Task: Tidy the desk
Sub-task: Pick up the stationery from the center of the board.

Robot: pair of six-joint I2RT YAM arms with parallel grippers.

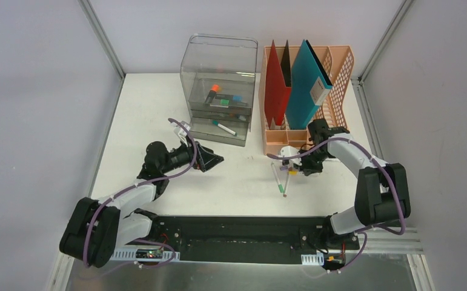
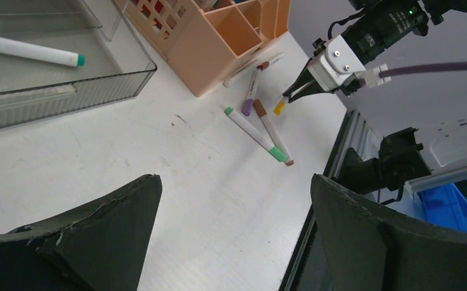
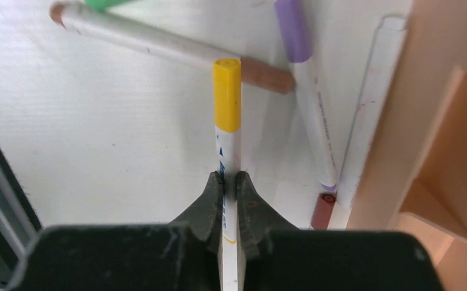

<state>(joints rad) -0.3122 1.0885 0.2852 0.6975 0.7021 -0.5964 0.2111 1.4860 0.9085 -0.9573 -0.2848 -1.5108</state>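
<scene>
Right claw (image 3: pixel 231 179) was pinching a yellow-capped marker (image 3: pixel 226 103) by its white barrel, fingers pressed tight on either side and the cap pointing away from the wrist. The white bench (image 1: pixel 231 188) lay directly under the claw and spread out around both arms. From the left wrist view the marker hung tilted, cap end lowest; whether the cap touched the bench could not be told.

Just ahead of the claw lay a brown-capped marker (image 3: pixel 158 45), crosswise past the yellow cap, and a purple-capped marker (image 3: pixel 306 97) sat slightly to one side. The peach rack (image 3: pixel 424 121) stood close beside the claw, its open compartments within easy reach.

The step in hand looked like lifting this marker to drop it into the rack. Because the grip sat well back from the cap, the long free end could swing or slip, so a slow, straight lift seemed wise, clearing the brown-capped marker before turning toward the rack. Bringing the marker upright over a compartment before letting go would help it fall in cleanly.

Left claw (image 2: pixel 235 182) stood spread wide and empty, well apart from the right one.
</scene>
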